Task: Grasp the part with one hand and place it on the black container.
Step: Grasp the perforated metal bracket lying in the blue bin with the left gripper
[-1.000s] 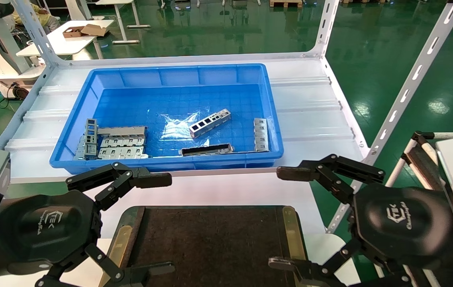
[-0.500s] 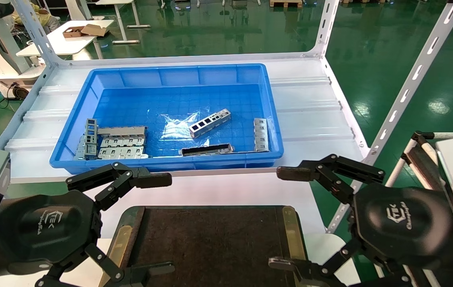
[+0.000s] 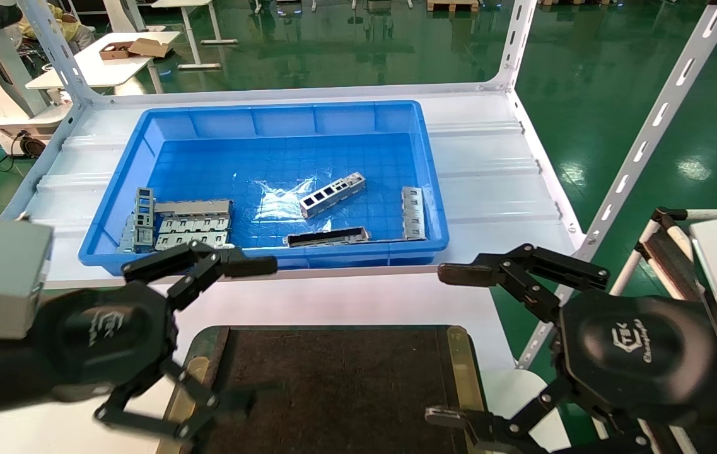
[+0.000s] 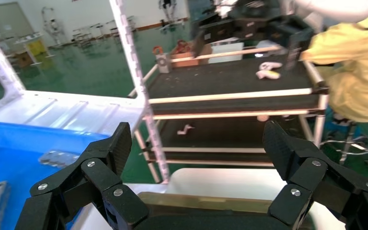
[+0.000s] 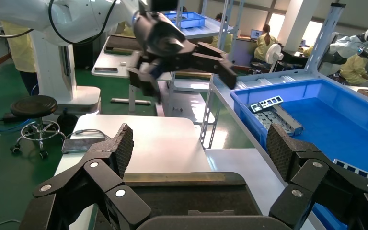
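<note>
Left gripper (image 3: 238,334), jaws spread wide and holding nothing, hovers over the left edge of the black container (image 3: 333,378); its lower finger is smeared and hard to make out. Right gripper (image 3: 453,343), jaws likewise spread and empty, hangs at the container's right edge. The part (image 3: 332,194), its square windows facing up, lies on the floor of the blue bin (image 3: 270,113), well beyond both sets of jaws and roughly between them. The container rests on the white table (image 3: 358,299); its near edge is cut off, its left edge partly hidden by the left gripper.
</note>
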Controlling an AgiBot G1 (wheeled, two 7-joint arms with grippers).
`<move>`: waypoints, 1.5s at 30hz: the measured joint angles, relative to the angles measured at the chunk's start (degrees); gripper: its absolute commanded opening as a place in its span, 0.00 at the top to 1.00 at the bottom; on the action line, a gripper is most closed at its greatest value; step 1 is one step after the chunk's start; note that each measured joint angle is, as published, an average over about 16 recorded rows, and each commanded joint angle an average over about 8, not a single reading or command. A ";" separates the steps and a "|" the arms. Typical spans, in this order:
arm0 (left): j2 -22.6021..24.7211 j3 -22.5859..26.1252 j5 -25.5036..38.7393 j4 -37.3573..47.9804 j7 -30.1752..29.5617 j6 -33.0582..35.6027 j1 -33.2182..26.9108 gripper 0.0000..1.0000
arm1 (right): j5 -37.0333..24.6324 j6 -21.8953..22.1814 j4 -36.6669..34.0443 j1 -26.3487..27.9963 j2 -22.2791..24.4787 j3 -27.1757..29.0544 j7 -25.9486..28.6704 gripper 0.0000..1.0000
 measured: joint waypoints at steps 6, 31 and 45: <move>3.22 1.36 3.76 3.28 1.29 -2.74 -2.88 0.00 | 0.02 0.01 0.00 0.01 0.01 -0.03 -0.01 0.00; 27.16 9.02 23.17 38.79 14.10 -23.35 -21.89 0.00 | 0.09 0.05 0.00 0.03 0.05 -0.13 -0.07 0.00; 37.56 9.57 25.95 60.28 24.90 -35.10 -28.54 0.00 | 0.13 0.08 -0.01 0.04 0.08 -0.19 -0.10 0.00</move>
